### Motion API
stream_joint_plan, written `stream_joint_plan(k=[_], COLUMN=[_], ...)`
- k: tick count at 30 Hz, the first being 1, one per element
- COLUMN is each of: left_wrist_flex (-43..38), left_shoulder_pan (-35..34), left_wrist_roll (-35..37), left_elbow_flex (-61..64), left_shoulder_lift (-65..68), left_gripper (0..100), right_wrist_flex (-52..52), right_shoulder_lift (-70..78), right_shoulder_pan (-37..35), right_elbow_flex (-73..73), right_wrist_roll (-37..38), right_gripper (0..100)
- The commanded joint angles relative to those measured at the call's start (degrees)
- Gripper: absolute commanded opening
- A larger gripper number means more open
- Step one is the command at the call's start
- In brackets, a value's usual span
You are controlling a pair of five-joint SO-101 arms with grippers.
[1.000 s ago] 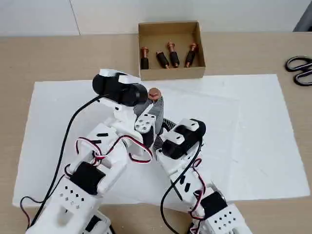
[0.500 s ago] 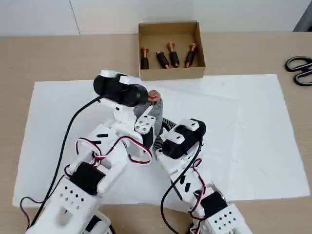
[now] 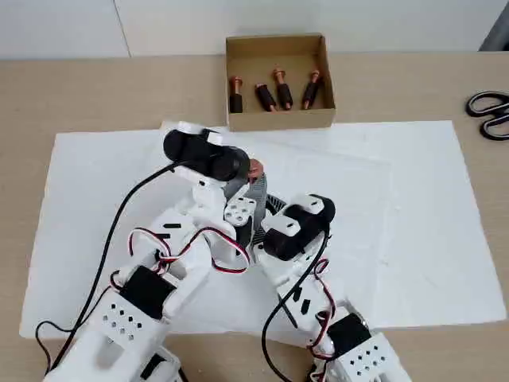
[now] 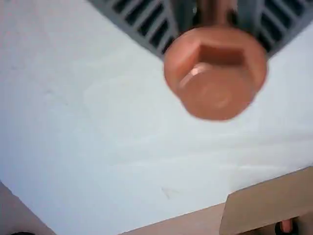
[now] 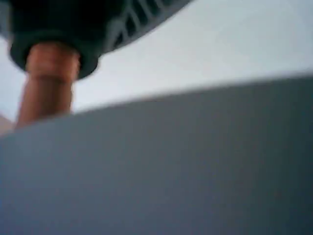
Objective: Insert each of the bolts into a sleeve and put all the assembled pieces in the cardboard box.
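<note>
Right gripper (image 3: 256, 183) clamped on sleeve (image 5: 44, 24) holding bolt (image 3: 254, 167), left gripper (image 3: 238, 178) close beside, its grip cannot be told, cardboard box (image 3: 278, 119) with 4 assembled pieces (image 3: 283, 91) far behind, scissors (image 3: 491, 114) far right.

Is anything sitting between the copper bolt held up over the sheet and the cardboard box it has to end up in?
Nothing visible does. Only flat white sheet lies between the bolt and the cardboard box; the four assembled pieces inside leave bare floor.

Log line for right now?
left gripper: holds bolt | bolt: partly in sleeve | box: four assembled pieces
</note>
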Motion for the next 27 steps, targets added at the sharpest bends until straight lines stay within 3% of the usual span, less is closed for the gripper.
stream_joint_plan(k=[1, 16, 22, 27], left_wrist_flex=[1.3, 4.9, 6.5, 7.4], left_shoulder_pan=[0.2, 0.4, 0.4, 0.4], left_wrist_roll=[-0.6, -0.5, -0.3, -0.3], left_elbow_flex=[-0.5, 1.1, 1.9, 0.3], left_shoulder_lift=[-1.5, -1.1, -1.4, -1.6], left_gripper=[1, 1, 17, 19], right_wrist_flex=[0.0, 0.1, 0.1, 0.1], right_shoulder_lift=[-0.7, -0.7, -0.7, -0.7], right_shoulder_pan=[-0.1, -0.1, -0.1, -0.1], right_elbow_flex=[0.4, 0.4, 0.4, 0.4], right_wrist_roll=[-0.6, -0.5, -0.5, -0.5], right_gripper=[0.3, 0.3, 0.3, 0.3])
